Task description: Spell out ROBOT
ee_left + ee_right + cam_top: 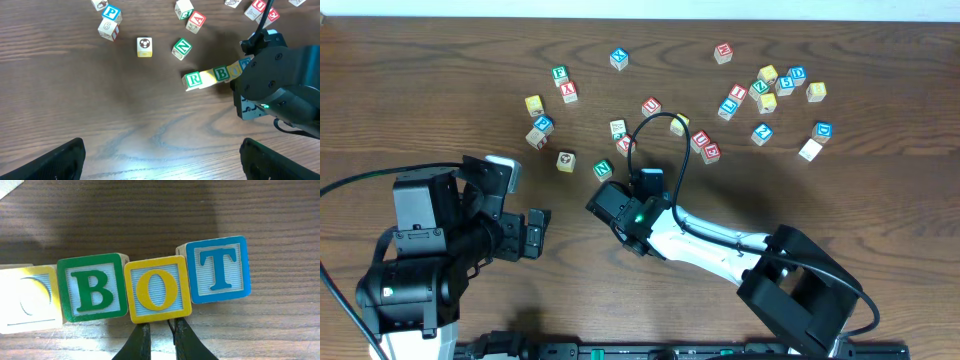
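Right wrist view | blocks in a row mid-frame: 1st O block [25, 297], B block [92, 287], 2nd O block [157, 289], T block [217, 269] sitting slightly high | R block [192, 79] at the row's left end in left wrist view | right tool [160, 326] nearly closed, holding nothing, just below 2nd O block | left tool [162, 145] wide open, holding nothing | risk: tips dragging on withdrawal could knock the row crooked

A pale glare lies on the dark brown wooden tabletop [75, 100] in the left wrist view. In the right wrist view the leftmost yellow-faced wooden cube [25, 300] is washed out, the others sharp.
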You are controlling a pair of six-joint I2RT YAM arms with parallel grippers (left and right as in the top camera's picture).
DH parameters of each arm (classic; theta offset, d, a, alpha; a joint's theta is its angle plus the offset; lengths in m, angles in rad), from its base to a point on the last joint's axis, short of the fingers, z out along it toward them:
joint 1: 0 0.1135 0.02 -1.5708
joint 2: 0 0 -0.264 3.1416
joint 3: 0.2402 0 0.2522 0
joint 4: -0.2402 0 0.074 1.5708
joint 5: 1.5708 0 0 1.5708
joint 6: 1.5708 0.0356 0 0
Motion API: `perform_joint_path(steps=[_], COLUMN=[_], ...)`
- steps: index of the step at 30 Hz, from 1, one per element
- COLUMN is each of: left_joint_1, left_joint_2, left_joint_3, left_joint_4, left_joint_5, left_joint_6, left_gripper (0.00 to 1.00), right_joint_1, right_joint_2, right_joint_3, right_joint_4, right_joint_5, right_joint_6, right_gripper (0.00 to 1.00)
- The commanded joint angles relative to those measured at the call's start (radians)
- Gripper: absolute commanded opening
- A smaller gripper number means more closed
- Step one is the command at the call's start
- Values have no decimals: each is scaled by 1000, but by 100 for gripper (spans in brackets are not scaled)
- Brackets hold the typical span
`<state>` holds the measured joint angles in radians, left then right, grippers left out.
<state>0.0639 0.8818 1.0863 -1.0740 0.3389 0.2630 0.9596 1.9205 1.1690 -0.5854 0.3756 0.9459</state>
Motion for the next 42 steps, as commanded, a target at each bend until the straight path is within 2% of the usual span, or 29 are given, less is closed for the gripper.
perform_joint_path(steps=[1,25,34,42], left_joint_1=[5,5,5,5], left_joint_2=[-1,-1,-1,-1], left_joint_3=[8,8,8,8], left_joint_4=[-3,-3,-3,-3], left_joint_5=[12,12,12,12], left_joint_6=[10,10,10,10], left_gripper=[97,97,97,97], right_joint_1=[-5,-16,-16,-16], right_joint_2=[6,12,9,-56], right_joint_3=[-6,-6,-6,-3], right_joint_4=[3,11,-42,-127], right_joint_5=[45,44,-41,-42], right_joint_6=[-12,-19,-19,5], right_gripper=[11,11,1,1])
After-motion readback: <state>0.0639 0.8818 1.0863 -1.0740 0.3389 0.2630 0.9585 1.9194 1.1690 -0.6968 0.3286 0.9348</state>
